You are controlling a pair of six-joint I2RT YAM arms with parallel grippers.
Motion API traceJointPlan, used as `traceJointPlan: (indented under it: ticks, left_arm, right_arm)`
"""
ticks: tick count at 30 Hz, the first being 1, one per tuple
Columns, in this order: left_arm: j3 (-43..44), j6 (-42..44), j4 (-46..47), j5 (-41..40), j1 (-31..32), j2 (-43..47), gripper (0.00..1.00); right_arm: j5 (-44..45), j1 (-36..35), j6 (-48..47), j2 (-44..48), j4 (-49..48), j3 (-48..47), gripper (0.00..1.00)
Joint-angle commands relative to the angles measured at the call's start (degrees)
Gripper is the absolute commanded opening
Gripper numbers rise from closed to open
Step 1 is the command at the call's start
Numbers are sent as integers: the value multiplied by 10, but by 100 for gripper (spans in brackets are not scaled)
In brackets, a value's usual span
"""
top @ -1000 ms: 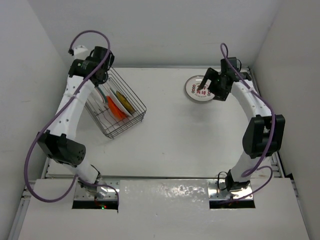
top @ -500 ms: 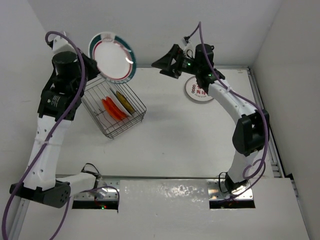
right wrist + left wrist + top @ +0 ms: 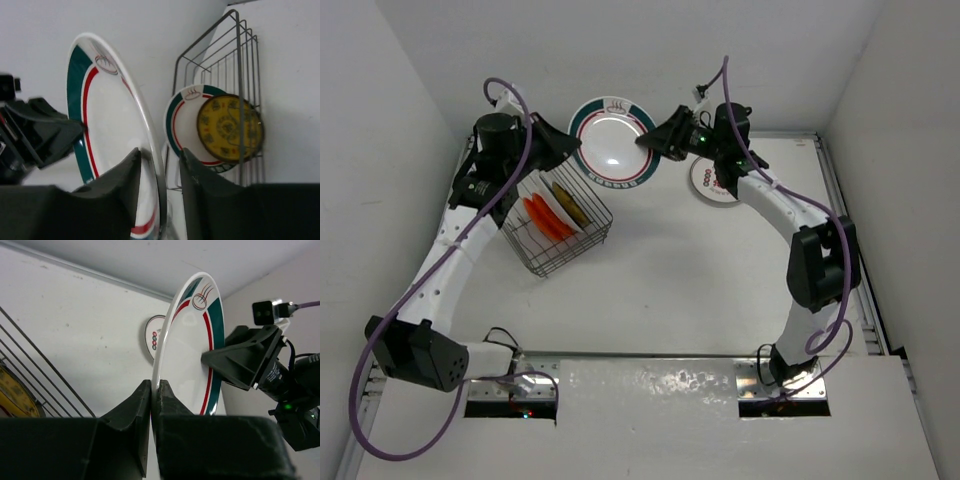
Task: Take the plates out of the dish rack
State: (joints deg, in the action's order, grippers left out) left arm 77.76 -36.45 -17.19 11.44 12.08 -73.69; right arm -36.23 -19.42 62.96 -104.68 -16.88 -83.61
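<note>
The teal-rimmed plate (image 3: 613, 143) has been lifted from the dish rack (image 3: 535, 255) at 10 o'clock to 12 o'clock, pinched at its rim by the left pincer (image 3: 151, 390) on a raised arm. The right pincer (image 3: 160, 155) has been swung over from 1 o'clock; its jaws are set astride the opposite rim, partly spread, so a handover is judged begun

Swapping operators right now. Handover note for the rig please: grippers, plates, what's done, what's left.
Left gripper: shut on the rim of the teal-rimmed plate, held in the air between the arms.
Right gripper: open, jaws straddling that plate's opposite rim, not yet clamped.
Done: red-marked plate lies on the table, far right.
To do: finish the handover, set this plate down. The dish rack holds a yellow plate, orange-red plates and a second teal-rimmed plate.
</note>
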Motion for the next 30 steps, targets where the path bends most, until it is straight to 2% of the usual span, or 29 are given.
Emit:
traceJointPlan:
  ticks: [1, 2, 3, 4, 5, 6, 7, 8, 9, 10, 11, 12, 15, 19, 27, 28, 29, 30]
  left_arm:
    - [5, -39, 88, 40, -16, 13, 6]
    - [9, -37, 81, 39, -17, 7, 16]
    - [13, -34, 55, 32, -17, 2, 31]
    - [29, -28, 33, 21, -18, -10, 71]
    - [39, -13, 11, -6, -18, -15, 89]
    - [53, -2, -41, -26, -18, -21, 99]
    - [84, 8, -74, -50, -18, -31, 100]
    - [100, 33, -103, -103, -18, -36, 100]
    - [120, 44, -167, -138, -17, -43, 100]
    - [155, 55, -198, -163, -17, -57, 100]
    - [172, 78, -249, -208, -18, -65, 100]
    - [189, 88, -271, -229, -17, -73, 100]
    - [235, 121, -333, -276, -18, -102, 100]
    - [270, 149, -369, -288, -17, -125, 100]
    - [244, 168, -373, -301, -14, -130, 100]
    - [240, 171, -373, -308, -13, -134, 100]
    - [243, 172, -376, -310, -12, -138, 100]
    - [250, 173, -377, -310, -12, -142, 100]
  right_arm:
    - [3, 10, 15, 38, -74, 6, 0]
    - [4, 14, 18, 40, -78, 11, 0]
    - [12, 25, 22, 42, -80, 16, 0]
    - [22, 32, 26, 51, -78, 31, 0]
    - [36, 43, 26, 56, -56, 40, 0]
    - [55, 73, 25, 62, -32, 48, 0]
    - [114, 95, 23, 68, -2, 65, 0]
    - [152, 114, 24, 78, 100, 71, 0]
    - [191, 154, 28, 81, 152, 75, 0]
    - [253, 173, 24, 81, 181, 87, 0]
    - [272, 187, 17, 69, 214, 88, 0]
    - [282, 215, 8, 54, 230, 83, 0]
    - [294, 240, -34, -11, 254, 42, 0]
    - [304, 250, -98, -79, 280, -22, 0]
    - [293, 251, -128, -148, 287, -41, 2]
    - [294, 250, -129, -148, 287, -35, 27]
    - [294, 250, -129, -148, 287, -31, 46]
    - [295, 249, -130, -148, 288, -30, 59]
